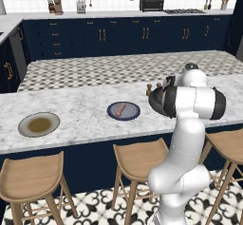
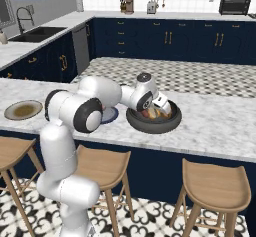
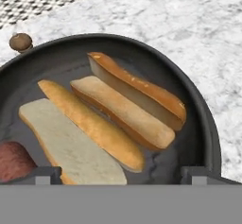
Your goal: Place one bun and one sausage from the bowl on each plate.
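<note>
Two split buns (image 3: 113, 119) lie side by side in the dark bowl (image 3: 208, 124) on the marble island counter (image 1: 80, 119), a sausage end (image 3: 14, 159) beside them. Over them hangs the gripper (image 3: 120, 173), fingers spread wide, empty. Leftward, the blue plate (image 1: 134, 114) carries one sausage (image 1: 121, 108); the beige plate (image 1: 26, 130) sits farther off.

The arm (image 1: 187, 138) is glossy white, built of rounded tubular segments with black bands at the joints. Beside the marble counter (image 1: 80, 119), its fat elbow ends in a black cap. Two small dark fingertips (image 3: 45, 173) are squared and blocky.
</note>
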